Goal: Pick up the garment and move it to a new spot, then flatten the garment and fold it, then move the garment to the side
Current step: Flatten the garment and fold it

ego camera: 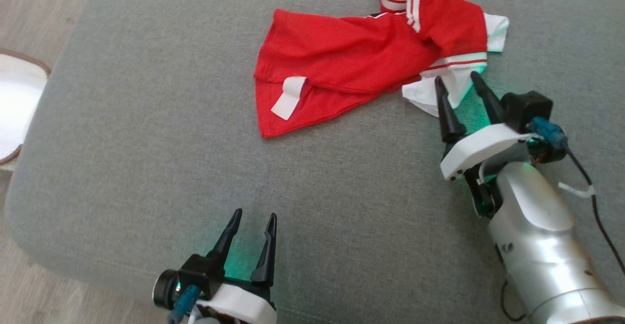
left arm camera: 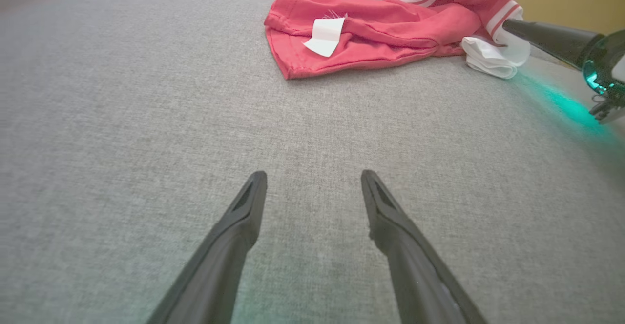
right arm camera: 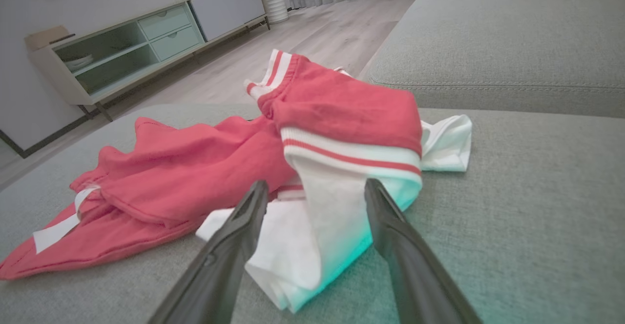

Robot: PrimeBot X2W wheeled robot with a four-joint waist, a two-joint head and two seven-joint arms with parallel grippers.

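Observation:
A crumpled red garment (ego camera: 351, 55) with white trim and red-and-white stripes lies on the far middle of the grey cushion (ego camera: 146, 143). It appears again in the left wrist view as the garment (left arm camera: 381, 26) and in the right wrist view as the garment (right arm camera: 205, 177). My right gripper (ego camera: 456, 81) is open at the garment's white near-right corner, its fingers either side of the white fold (right arm camera: 317, 216); contact is unclear. My left gripper (ego camera: 254, 219) is open over bare cushion near the front edge, well short of the garment, with nothing between its fingers (left arm camera: 244, 216).
Wooden floor and a pale rug (ego camera: 14, 104) lie left of the cushion. A second sofa cushion (right arm camera: 512, 31) rises behind the garment in the right wrist view, and a low cabinet (right arm camera: 136, 41) stands across the room. My right gripper's finger (left arm camera: 552, 38) crosses the left wrist view's upper right.

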